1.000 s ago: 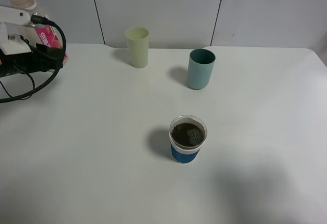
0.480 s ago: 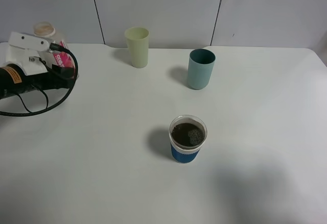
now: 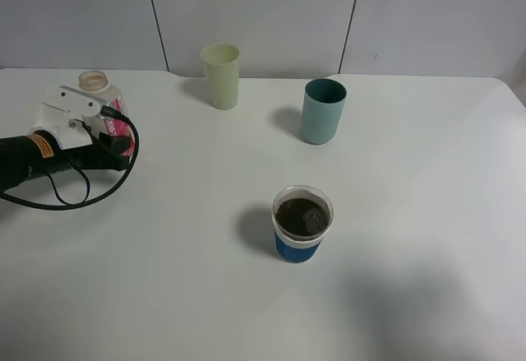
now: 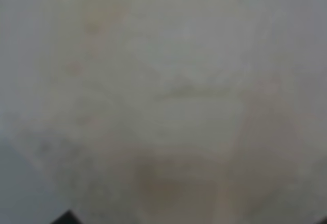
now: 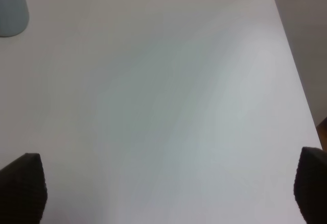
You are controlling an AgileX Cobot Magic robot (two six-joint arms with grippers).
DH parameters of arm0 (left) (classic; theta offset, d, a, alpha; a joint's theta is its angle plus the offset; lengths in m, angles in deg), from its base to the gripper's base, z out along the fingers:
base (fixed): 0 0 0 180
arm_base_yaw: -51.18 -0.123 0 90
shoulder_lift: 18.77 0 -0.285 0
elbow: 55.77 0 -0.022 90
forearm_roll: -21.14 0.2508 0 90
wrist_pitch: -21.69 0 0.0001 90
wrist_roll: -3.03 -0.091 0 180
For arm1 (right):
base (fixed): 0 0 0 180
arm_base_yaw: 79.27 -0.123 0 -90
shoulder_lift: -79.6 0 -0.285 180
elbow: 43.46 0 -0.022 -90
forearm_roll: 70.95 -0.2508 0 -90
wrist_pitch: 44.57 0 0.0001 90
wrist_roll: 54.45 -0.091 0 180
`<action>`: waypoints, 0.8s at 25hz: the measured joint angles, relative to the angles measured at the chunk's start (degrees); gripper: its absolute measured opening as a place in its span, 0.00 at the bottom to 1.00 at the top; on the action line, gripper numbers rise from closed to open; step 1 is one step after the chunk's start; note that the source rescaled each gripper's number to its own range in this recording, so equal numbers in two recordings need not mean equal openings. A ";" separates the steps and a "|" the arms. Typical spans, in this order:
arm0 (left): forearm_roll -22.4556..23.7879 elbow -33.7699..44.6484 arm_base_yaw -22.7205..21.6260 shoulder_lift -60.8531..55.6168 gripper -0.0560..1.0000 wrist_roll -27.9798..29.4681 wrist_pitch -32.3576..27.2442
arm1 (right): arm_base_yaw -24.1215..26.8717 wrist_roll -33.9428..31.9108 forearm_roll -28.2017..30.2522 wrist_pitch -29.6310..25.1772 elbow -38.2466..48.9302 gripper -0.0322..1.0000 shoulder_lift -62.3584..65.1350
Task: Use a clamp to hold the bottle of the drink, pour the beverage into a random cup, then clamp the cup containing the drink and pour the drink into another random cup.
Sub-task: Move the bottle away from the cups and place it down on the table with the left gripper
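**A:** How much room is there around the left gripper?

**B:** Plenty ahead of its jaws. Bare table runs from them out to the blue-banded cup, which stands well apart and holds a dark drink. The pale green cup and the teal cup stand near the table's back edge. Beside the jaws a black cable loops in the air.

**A:** And the jaws themselves?

**B:** They are closed on the bottle, gripping its pink-labelled body. The left wrist view is only a pale blur, too close to read.

**A:** Which way does the bottle point?

**B:** Its long axis is about upright, with the open mouth up, above the jaws. Whether its base touches the table I cannot tell.

**A:** What about the right gripper?

**B:** Its jaws are spread wide, with a dark fingertip at each side and bare table between them. The table's edge runs just outside one fingertip. The teal cup's foot shows far ahead of the other.
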 joint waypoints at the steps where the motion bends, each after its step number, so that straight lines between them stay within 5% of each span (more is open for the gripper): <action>1: -0.05 0.00 0.00 0.50 0.05 -0.65 0.40 | 0.00 0.00 0.00 0.00 0.00 0.90 0.00; 20: -0.27 0.00 0.00 2.52 0.05 -4.03 3.79 | 0.00 0.00 0.00 0.00 0.00 0.90 0.00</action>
